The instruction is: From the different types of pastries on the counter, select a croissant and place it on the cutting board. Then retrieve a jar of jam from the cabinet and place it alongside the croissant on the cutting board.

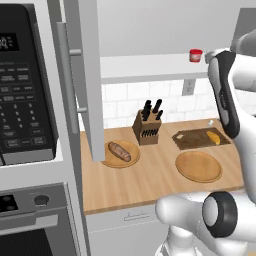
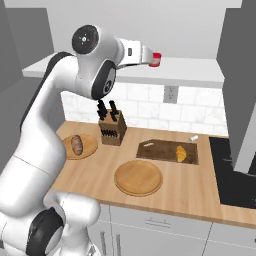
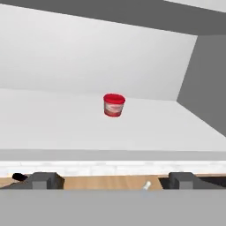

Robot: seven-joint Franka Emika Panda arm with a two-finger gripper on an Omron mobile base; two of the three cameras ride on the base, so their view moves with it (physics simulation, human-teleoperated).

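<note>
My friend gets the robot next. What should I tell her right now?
Gripper: open and holding nothing, raised to shelf height and aimed at the jar of jam, with a clear gap between them.
Jar of jam: upright on the white shelf of the cabinet, whose door is swung open.
Croissant: lying on the cutting board, toward its right end as seen from the right base view.
The brown pastry sits on a round plate beside the knife block.
Done: croissant is on the board.
Left: reach in, grip the jar, set it on the board next to the croissant.
</note>
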